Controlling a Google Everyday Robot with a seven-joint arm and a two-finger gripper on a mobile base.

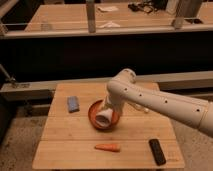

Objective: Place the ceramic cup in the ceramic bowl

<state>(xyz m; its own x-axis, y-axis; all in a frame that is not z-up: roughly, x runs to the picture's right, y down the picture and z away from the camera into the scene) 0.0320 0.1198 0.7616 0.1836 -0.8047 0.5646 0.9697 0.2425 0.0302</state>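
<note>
Dim warm light; tool over bowl

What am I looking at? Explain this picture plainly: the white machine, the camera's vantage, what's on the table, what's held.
The white limb is a robot arm reaching in from the right; its gripper is at the end, over the reddish ceramic bowl. The single camera looks down on the wooden table from above. A white ceramic cup lies tilted at the gripper, within the bowl's rim; whether it is gripped is hidden. Also there: a blue pad, a carrot and a black remote-like bar.
</note>
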